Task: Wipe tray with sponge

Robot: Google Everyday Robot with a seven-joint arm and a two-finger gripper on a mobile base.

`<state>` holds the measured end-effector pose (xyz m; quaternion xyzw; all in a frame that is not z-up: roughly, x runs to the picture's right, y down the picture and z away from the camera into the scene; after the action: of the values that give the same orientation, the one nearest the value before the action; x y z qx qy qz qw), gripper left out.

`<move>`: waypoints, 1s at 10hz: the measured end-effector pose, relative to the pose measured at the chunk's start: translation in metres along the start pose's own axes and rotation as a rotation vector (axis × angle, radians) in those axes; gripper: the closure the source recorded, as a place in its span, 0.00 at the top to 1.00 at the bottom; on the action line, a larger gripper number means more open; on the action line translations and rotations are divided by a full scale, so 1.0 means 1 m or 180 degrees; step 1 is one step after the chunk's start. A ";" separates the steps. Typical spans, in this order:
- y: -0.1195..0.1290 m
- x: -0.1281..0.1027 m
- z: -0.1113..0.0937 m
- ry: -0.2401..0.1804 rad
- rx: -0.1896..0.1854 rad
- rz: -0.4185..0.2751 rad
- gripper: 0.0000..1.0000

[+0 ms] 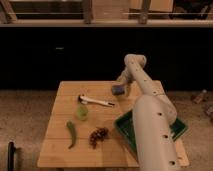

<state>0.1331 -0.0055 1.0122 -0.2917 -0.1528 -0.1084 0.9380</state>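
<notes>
The gripper [120, 82] is located at the far side of the table [59, 150], directly over the sponge [118, 90]. Whether it is open or closed cannot be told. The sponge is seen well apart from the tray [123, 128], which lies at the near right corner, partly hidden by the arm. A cup [81, 112] is noted left of the tray.

On the wooden table [56, 149]: light-green cup [82, 112], white utensil [98, 101], green pepper [72, 134], reddish cluster [98, 136], perhaps dried fruit.

One tray [124, 129], one sponge [118, 91], one tool [121, 84] at sponge.
</notes>
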 end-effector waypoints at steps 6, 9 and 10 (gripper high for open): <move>0.005 0.004 0.015 -0.0095 -0.0077 0.0051 0.80; 0.007 0.005 0.017 -0.0117 -0.0084 0.0062 0.80; 0.007 0.005 0.017 -0.0122 -0.0087 0.0064 0.80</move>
<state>0.1361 0.0094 1.0237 -0.3080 -0.1663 -0.0955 0.9319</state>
